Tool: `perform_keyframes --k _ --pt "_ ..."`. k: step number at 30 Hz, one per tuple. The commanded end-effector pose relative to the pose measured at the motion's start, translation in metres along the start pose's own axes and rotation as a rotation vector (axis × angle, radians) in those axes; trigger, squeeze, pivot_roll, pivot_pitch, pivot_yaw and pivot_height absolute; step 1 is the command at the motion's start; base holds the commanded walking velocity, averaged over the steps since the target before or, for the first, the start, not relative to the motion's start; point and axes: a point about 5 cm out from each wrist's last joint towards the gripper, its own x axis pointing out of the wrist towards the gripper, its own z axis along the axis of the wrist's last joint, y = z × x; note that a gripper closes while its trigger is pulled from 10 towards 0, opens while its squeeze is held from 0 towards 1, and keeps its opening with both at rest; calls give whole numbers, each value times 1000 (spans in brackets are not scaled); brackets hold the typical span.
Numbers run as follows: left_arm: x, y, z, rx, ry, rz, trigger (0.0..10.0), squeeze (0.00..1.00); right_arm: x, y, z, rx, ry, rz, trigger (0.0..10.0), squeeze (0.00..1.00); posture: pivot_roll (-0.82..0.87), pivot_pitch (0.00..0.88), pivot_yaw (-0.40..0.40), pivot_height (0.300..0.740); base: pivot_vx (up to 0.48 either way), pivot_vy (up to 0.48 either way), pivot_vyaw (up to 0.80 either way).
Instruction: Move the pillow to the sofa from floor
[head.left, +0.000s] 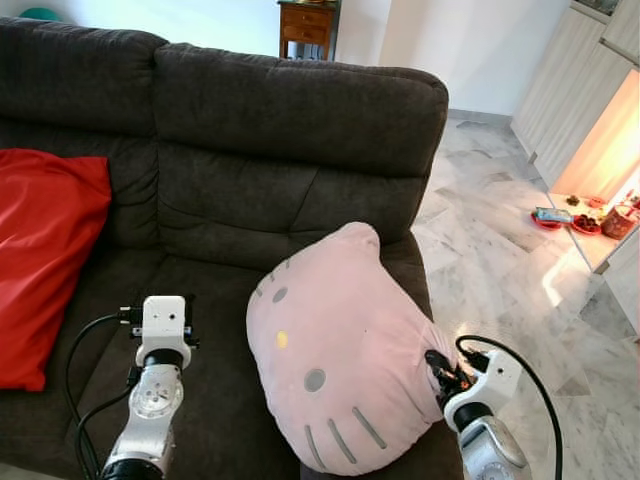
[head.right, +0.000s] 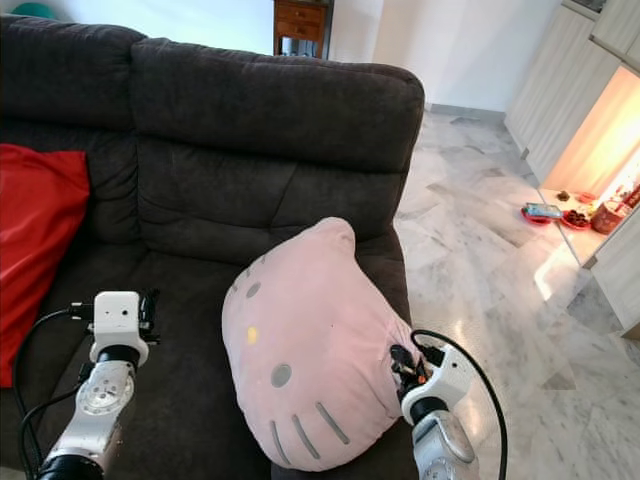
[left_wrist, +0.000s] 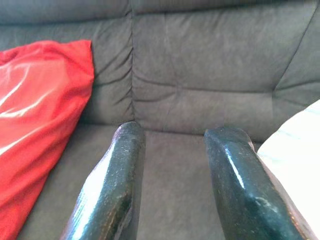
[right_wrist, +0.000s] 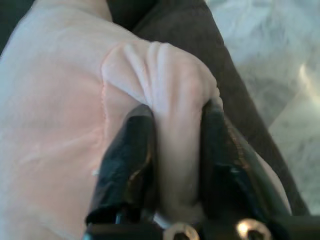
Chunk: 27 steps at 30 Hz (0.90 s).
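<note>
My right gripper (right_wrist: 172, 150) pinched a fold at the right edge of the pink pillow (head.left: 335, 350), which lay on the sofa (head.left: 230, 150) seat's right end. My left gripper (left_wrist: 172, 175) hovered over the seat, fingers parted, empty.

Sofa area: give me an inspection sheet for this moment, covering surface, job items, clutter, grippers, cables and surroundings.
Surface: dark grey sofa, seat cushion bare between the two pillows.
Job's things: pink cat-face pillow lies on the sofa seat at the robot's right, leaning toward the backrest.
Clutter: red cushion at the sofa's left end.
Grippers: right gripper shut on a bunched fold at the pink pillow's edge; left gripper open above the seat, holding nothing.
Cables: black cables loop beside the left wrist; another arcs over the right wrist.
Surroundings: marble floor right of the sofa; low shelf with small items; wooden cabinet behind.
</note>
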Motion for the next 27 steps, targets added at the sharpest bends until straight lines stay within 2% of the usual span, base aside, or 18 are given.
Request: perform_keyframes --k 1,10,13,16,19,20,24,25,27 --pt "1 -7 5 16 -20 -17 10000 0 -2 -3 -9 -21 43 -9 10000 898 37 0 -91 740 0 0 0" --pt "-1 -6 4 18 -14 -19 10000 0 -2 -1 -13 -35 31 -4 10000 882 43 0 -91 740 0 0 0" --pt "0 -5 4 20 -13 -14 10000 0 -3 0 -12 -29 28 4 10000 929 43 0 -91 740 0 0 0" --pt "0 -5 4 20 -12 -13 10000 0 -4 2 -8 -11 9 17 10000 929 41 0 -91 740 0 0 0" --pt "0 -5 4 19 -13 -13 10000 0 -4 2 -7 -26 9 19 10000 933 40 0 -92 740 0 0 0" --pt "1 -5 5 18 -13 -11 10000 0 -4 3 -5 -43 -12 31 10000 1000 41 0 -95 740 0 0 0" --pt "1 -6 5 16 -13 -9 10000 0 -4 2 -1 -57 -42 29 10000 1000 43 0 -96 740 0 0 0" --pt "1 -6 6 14 -14 -9 10000 0 -4 1 0 -70 -55 8 10000 0 45 0 -97 740 0 0 0" --pt "1 -6 6 13 -13 -8 10000 0 -5 -1 3 -51 -80 -25 10000 0 45 0 -97 740 0 0 0"
